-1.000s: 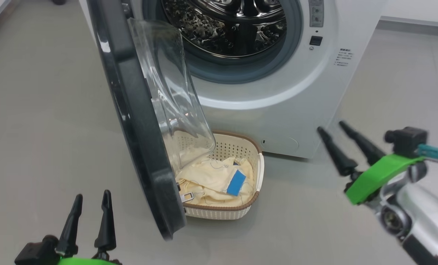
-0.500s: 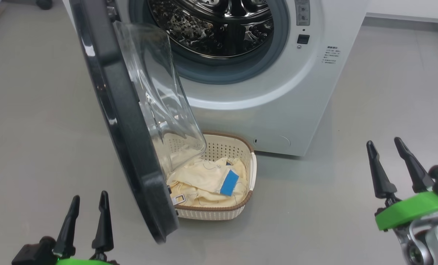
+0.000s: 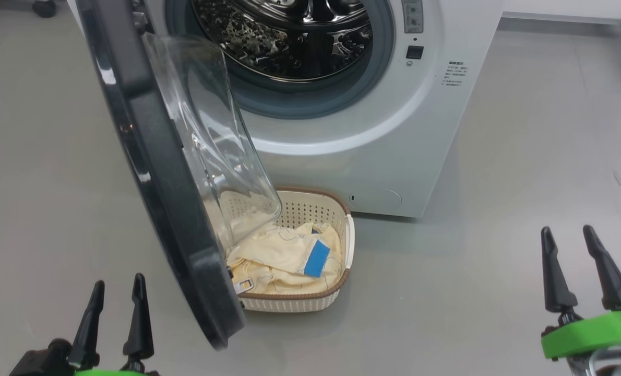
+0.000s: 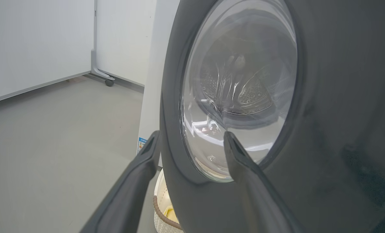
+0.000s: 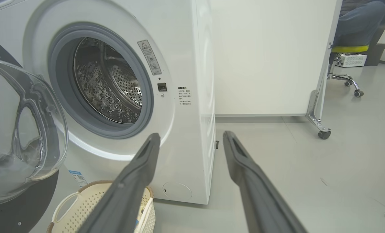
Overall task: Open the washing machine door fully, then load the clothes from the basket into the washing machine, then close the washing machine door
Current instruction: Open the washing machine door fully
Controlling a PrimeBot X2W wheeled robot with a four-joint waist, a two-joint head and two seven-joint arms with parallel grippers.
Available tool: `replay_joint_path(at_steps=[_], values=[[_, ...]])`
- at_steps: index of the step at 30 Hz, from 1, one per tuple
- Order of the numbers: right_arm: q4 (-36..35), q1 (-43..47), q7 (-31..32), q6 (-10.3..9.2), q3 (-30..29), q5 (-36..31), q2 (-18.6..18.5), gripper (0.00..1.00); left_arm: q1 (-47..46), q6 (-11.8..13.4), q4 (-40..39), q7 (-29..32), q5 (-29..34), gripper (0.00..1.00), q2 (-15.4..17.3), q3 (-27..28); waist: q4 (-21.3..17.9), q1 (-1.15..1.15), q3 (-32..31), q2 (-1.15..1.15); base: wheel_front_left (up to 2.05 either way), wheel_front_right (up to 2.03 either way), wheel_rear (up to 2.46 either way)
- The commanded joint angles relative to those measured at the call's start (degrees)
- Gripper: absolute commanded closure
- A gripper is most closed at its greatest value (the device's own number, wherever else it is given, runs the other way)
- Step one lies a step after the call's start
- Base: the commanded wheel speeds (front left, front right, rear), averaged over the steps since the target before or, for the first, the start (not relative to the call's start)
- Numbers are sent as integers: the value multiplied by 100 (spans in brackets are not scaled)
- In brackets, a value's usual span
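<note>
The white washing machine point(image 3: 342, 151) stands ahead with its steel drum point(image 3: 289, 36) exposed. Its door point(image 3: 154, 156) is swung out toward me, black ring edge-on, its glass bowl point(image 3: 206, 136) hanging over the basket point(image 3: 336, 209). Cream clothes point(image 3: 279, 256) with a blue patch lie in that basket on the floor below the door. My left gripper point(image 3: 115, 297) is open at the lower left, just outside the door's outer face point(image 4: 341, 113). My right gripper point(image 3: 569, 245) is open at the lower right, empty, well right of the machine point(image 5: 186, 81); the basket point(image 5: 92, 200) shows below the door's glass point(image 5: 24, 129).
Grey floor point(image 3: 498, 209) spreads on both sides of the machine. A white partition on casters point(image 5: 322, 129) stands to the right of the washer, with an office chair point(image 5: 351, 55) and a seated person's leg point(image 5: 357, 19) behind it. Another partition caster point(image 4: 108, 82) stands left of the machine.
The head camera has shifted, so the whole scene slid left. My right gripper moved across from beside the washer's base to the lower right corner of the view, fingers turned upright. Door, basket and left gripper look unchanged.
</note>
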Motion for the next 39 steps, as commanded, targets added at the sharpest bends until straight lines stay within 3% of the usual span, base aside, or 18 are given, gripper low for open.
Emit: replay_joint_path(at_steps=[1,15,30,31,32,33,34,35,39], values=[[-225,-7,-54,-16,24,-115,-27,0,-100,-19,-174,-63,45,0,58,236,-22,0,4,0,0,0,0],[-165,372,-54,-16,-270,-386,351,0,-72,-19,-185,-63,51,0,58,267,-92,0,55,0,0,0,0],[-110,445,-54,-16,-357,-445,451,0,-3,-19,-145,-63,329,0,58,206,-170,0,12,0,0,0,0],[-107,449,-54,-16,-355,-448,454,0,8,-19,-127,-63,354,10,58,197,-173,0,5,0,0,0,0],[-104,455,-54,-16,-352,-453,456,0,16,-19,-115,-63,379,29,58,189,-175,0,-1,0,0,0,0],[-102,460,-54,-16,-348,-459,458,0,23,-19,-106,-63,404,59,58,184,-177,0,-4,0,0,0,0],[-97,465,-54,-16,-346,-466,459,0,30,-20,-95,-63,443,76,58,176,-179,0,-5,0,0,0,0],[-88,469,-54,-16,-349,-473,461,0,33,-20,-90,-63,465,100,58,173,-179,0,-5,0,0,0,0],[24,506,-54,-16,-346,-542,449,0,38,-20,-88,-63,543,100,58,187,-178,0,4,0,0,0,0]])
